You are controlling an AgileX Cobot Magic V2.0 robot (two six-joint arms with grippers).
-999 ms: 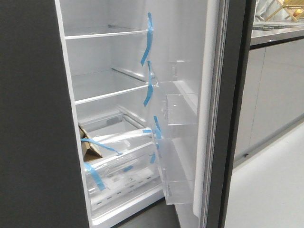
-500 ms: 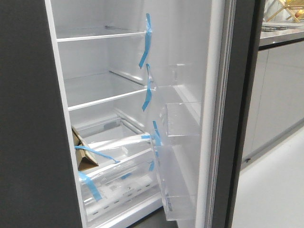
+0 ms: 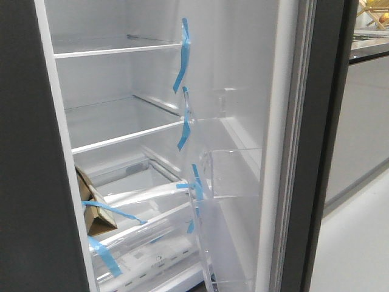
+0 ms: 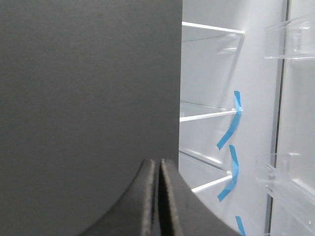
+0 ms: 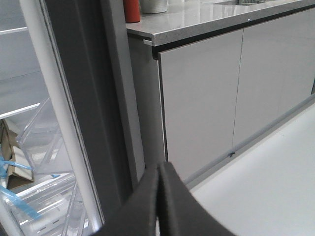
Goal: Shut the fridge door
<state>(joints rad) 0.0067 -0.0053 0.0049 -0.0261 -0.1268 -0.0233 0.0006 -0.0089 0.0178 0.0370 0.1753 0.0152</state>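
The left end effector (image 4: 158, 196) is closed on nothing, its two dark fingers pressed together with only a thin seam between them, in front of the dark grey outer side of the fridge (image 4: 88, 98). The right end effector (image 5: 158, 196) is closed and empty too, its fingers meeting in a point near the dark edge of the fridge door (image 5: 83, 98). The fridge door stands wide open in the front view, its white inner lining (image 3: 243, 79) facing into the compartment and its pale gasket (image 3: 285, 152) running along the dark grey edge. Clear plastic bins (image 3: 234, 173) sit on the lining, and blue tape strips (image 3: 182, 55) hang down where the shelves (image 3: 115, 52) meet the door side. A cardboard box (image 3: 91, 210) lies low in the fridge, beside taped clear drawers (image 3: 146, 240). To the right of the door, light grey cabinet fronts (image 5: 202, 98) stand under a speckled counter (image 5: 197, 24), and a red container (image 5: 131, 11) sits near the counter's left corner, closest to the fridge door.
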